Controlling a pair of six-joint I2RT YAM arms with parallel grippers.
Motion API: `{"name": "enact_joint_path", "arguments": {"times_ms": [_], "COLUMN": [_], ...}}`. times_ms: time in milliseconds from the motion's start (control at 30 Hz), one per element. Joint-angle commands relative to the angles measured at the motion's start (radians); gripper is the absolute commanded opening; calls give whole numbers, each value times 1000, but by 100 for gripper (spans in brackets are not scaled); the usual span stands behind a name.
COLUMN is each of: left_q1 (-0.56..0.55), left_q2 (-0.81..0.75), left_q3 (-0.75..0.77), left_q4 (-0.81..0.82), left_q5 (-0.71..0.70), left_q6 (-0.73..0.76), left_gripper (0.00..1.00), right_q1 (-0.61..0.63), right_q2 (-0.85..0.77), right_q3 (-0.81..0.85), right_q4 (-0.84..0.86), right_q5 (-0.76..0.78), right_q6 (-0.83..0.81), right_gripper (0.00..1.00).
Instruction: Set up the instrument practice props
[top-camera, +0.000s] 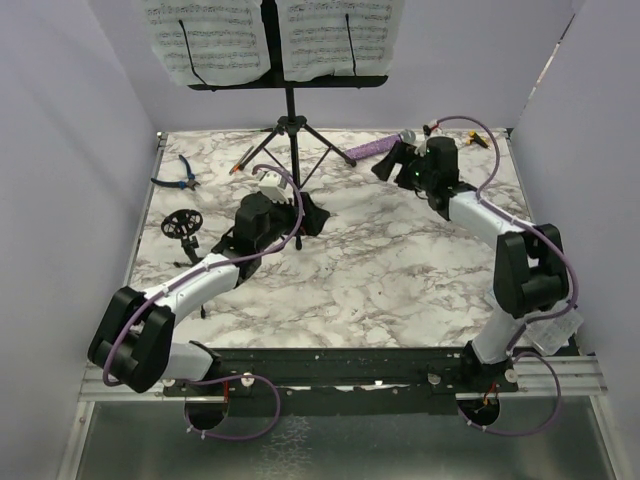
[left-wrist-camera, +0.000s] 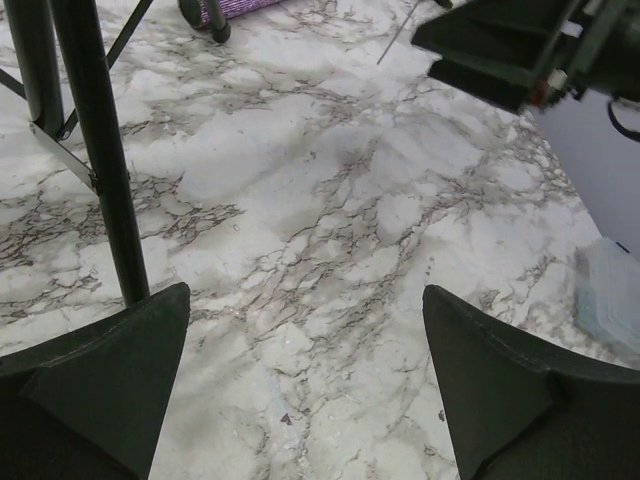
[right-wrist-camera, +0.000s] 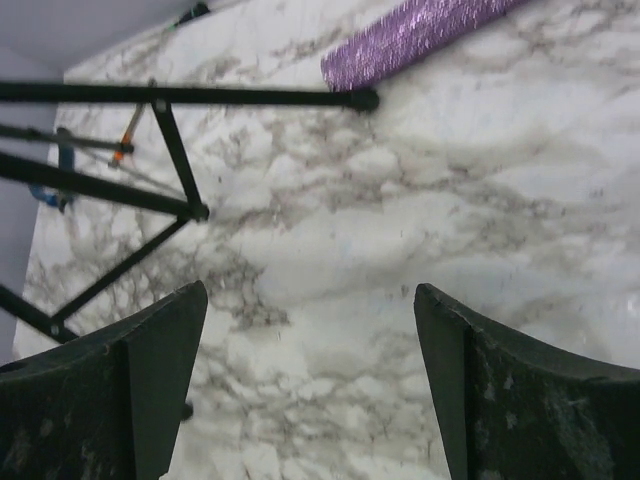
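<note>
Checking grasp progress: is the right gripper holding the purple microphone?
No, the right gripper is open, and the purple microphone lies on the table beyond it.

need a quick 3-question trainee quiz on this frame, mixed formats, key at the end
1. True or false: the purple microphone is seated in the small mic stand.
2. What rests on the desk of the music stand? A) pliers B) sheet-music pages C) the microphone
3. Fill in: the left claw and the right claw are both ___ and hold nothing.
Key: 1 false, it lies on the table beside the right claw. 2 B. 3 open.
</note>
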Motion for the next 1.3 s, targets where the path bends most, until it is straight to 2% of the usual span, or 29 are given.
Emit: {"name": "enact_joint_path", "arguments": {"times_ms": [0, 367, 567, 767, 1067, 1267], "left_q1": [5, 7, 9, 8, 9, 8], "left_q2": [-49, -97, -93, -86, -43, -23], "left_q3": [-22, -69, -85, -94, -78, -66], "left_q4": [64, 67, 63, 61, 61, 62], "left_q5": [72, 71, 84, 91, 107, 113], "left_q6": [11, 58, 67, 71, 56, 52], "left_gripper": [99, 99, 99, 99, 99, 99], "right_q1": [-35, -175, -192, -192, -191, -183], "right_q2": [145, 583, 732, 889, 1012, 1130], "right_q3": [188, 641, 734, 896, 1014, 1184], "right_q4": [4, -13, 19, 14, 74, 89], "right_q5": [47, -139, -152, -204, -131, -85], "right_q6": [43, 332, 489, 639, 820, 894], "right_gripper": [89, 86, 86, 84, 81, 79]}}
